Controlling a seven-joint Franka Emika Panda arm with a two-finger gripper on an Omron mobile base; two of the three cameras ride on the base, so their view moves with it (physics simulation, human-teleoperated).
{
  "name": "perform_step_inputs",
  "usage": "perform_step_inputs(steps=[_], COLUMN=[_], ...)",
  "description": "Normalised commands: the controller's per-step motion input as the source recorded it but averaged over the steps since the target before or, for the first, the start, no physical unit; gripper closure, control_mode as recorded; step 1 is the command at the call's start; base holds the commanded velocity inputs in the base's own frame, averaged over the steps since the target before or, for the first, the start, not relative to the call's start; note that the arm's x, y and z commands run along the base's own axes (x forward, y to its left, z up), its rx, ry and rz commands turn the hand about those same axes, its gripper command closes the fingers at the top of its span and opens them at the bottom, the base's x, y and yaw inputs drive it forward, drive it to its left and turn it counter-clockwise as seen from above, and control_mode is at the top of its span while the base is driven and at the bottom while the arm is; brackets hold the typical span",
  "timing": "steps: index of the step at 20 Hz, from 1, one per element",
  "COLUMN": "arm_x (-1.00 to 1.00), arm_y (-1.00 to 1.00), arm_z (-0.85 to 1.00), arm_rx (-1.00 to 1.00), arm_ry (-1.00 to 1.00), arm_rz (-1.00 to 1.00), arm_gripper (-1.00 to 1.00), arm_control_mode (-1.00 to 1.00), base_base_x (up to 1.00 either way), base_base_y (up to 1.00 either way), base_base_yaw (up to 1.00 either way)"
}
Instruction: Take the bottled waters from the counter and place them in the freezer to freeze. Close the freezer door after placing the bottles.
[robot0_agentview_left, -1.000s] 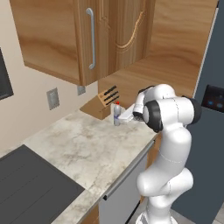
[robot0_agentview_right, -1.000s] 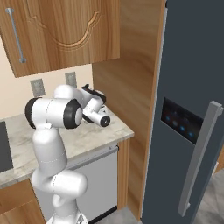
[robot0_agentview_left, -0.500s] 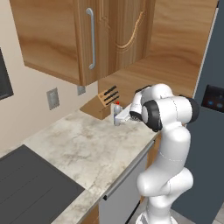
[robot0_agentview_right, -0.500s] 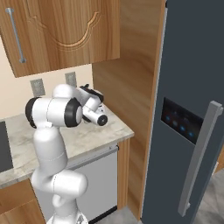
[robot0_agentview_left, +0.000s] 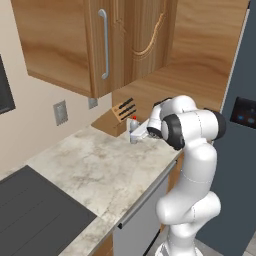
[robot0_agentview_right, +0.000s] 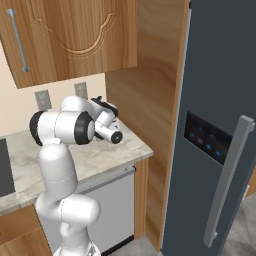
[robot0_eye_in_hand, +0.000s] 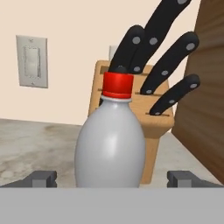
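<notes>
So the whole thing right now comes down to how the red-capped bottle (robot0_eye_in_hand: 110, 139) sits relative to the fingers (robot0_eye_in_hand: 43, 178). From the hand view it stands dead upright, long axis vertical, cap on top, and it's planted right in the middle of the gap. One finger tip pokes up to its left, the other to its right, both spread wide apart and neither touching the plastic as far as I can tell. Nothing is held yet.

The bottle is on the surface (robot0_agentview_left: 100, 170), back near the wall corner, just in front of the wooden knife block (robot0_eye_in_hand: 151, 127) with its black handles fanning up behind it. In the left base view you can see the gripper (robot0_agentview_left: 141, 132) reaching in level toward that bottle (robot0_agentview_left: 133, 131), so the approach is sideways, across the bottle's axis, which is what you'd want for a standing bottle.

My read: the next move is a short push forward so the fingers straddle the fat part of the body, then squeeze. The knife block being so close behind is the thing I'd watch, overshoot and the bottle gets shoved into it or tips.

The freezer door (robot0_agentview_right: 215, 125) looks open in the right base view, off to the arm's right, so that's a job for later. I can't make out a blue-capped bottle.
</notes>
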Motion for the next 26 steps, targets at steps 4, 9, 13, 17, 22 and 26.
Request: perform_step_inputs(steps=[4, 9, 13, 17, 22, 26], arm_x=[0.01, 0.05, 0.07, 0.04, 0.04, 0.04], arm_y=[0.04, 0.07, 0.05, 0.02, 0.0, 0.0], arm_z=[0.0, -0.01, -0.02, -0.04, -0.02, -0.01], arm_rx=[0.0, 0.0, 0.0, 0.0, 0.0, 0.0], arm_ry=[0.0, 0.0, 0.0, 0.0, 0.0, 0.0], arm_rz=[0.0, 0.0, 0.0, 0.0, 0.0, 0.0], arm_gripper=[-1.0, -1.0, -1.0, -1.0, 1.0, 1.0], arm_control_mode=[-1.0, -1.0, -1.0, -1.0, -1.0, -1.0], base_base_x=[0.0, 0.0, 0.0, 0.0, 0.0, 0.0], base_base_y=[0.0, 0.0, 0.0, 0.0, 0.0, 0.0], base_base_yaw=[0.0, 0.0, 0.0, 0.0, 0.0, 0.0])
